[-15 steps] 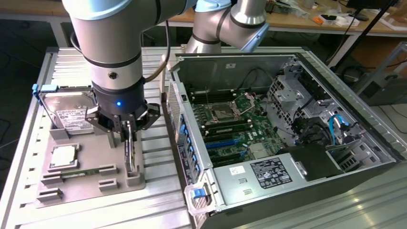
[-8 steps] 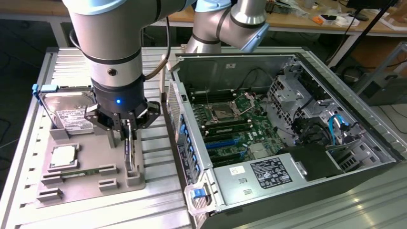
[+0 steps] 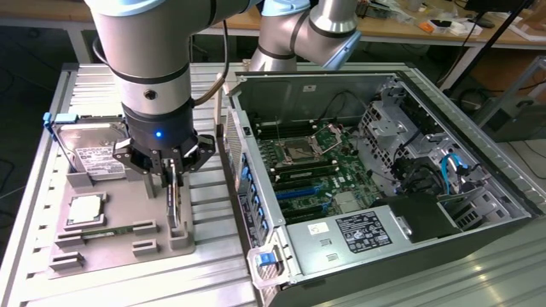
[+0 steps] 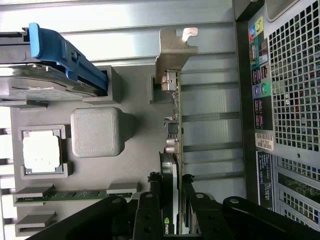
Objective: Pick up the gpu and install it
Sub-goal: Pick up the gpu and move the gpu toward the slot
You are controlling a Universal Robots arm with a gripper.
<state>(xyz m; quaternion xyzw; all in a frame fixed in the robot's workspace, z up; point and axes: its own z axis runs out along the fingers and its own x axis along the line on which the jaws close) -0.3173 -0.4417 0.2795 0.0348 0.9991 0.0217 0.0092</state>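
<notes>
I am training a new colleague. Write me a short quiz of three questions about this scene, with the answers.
1. True or false: the thin dark-green gpu card with a silver metal bracket already sits inside the open dark metal computer case.
2. What is the black gripper closed on? A) the gpu card B) the silver hard drive in a blue frame C) the slim green memory stick
3. Fill in: the gpu card stands on its edge in the grey plastic ______.
Key: 1 false; 2 A; 3 tray.
</notes>
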